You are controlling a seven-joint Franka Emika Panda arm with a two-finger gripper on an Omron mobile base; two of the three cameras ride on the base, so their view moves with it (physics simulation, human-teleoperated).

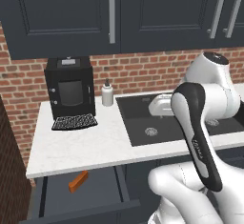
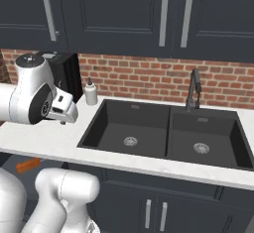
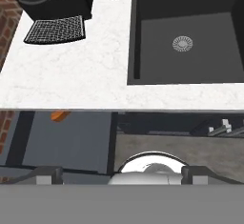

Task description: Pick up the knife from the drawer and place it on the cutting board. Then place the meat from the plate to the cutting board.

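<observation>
Drawer (image 1: 90, 189): pulled open under the white counter (image 1: 86, 147), left of the sink; its dark floor also shows in the hand view, below the counter edge.
Knife (image 1: 78, 181): its orange handle lies on the drawer floor, tilted, near the counter's front edge; the blade cannot be made out. In the right base view the handle (image 2: 28, 165) shows low at left, below the counter; in the hand view just an orange tip (image 3: 59, 116) pokes out from under the counter edge.
Gripper (image 3: 121, 173): held above the drawer and cabinet front, well apart from the knife; the two dark fingertips (image 3: 45, 174) stand wide apart with nothing between them.
Arm: its white links fill the lower right of the left base view.
Sink (image 2: 163, 133): dark double basin with a dark tap (image 2: 193, 90) behind it.
Coffee machine (image 1: 70, 88): black, at the back left of the counter, a white bottle (image 1: 107, 93) just beside it.
</observation>
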